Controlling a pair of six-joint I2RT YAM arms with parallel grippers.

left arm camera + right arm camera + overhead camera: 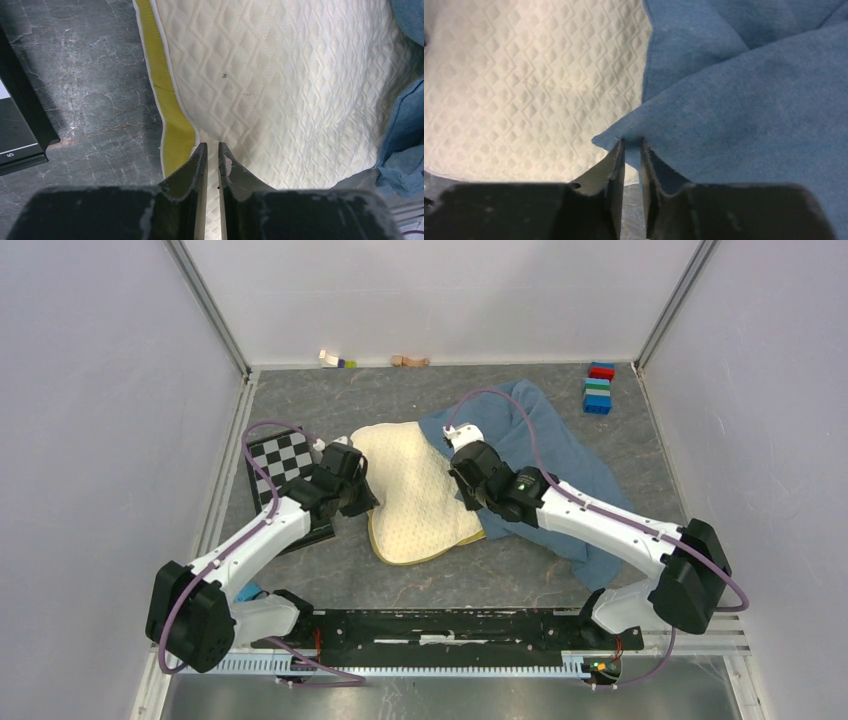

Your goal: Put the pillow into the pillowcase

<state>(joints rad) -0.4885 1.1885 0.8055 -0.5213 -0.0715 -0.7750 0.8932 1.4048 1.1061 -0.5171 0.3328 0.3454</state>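
The left gripper (212, 150) is pinching, jaws narrow, the pillow (410, 510) lying mid-frame, while the right gripper (632, 146) is nipping the hem of the pillowcase (572, 443) lying centre-right, overlapping the pillow's right edge.

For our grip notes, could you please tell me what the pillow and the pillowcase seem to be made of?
The pillow: probably quilted cream fabric, cotton or polyester, matte; a stitched diamond pattern shows. The pillowcase: likely soft brushed cloth, perhaps fleece, matte dusty blue; slightly fuzzy surface, loose folds.
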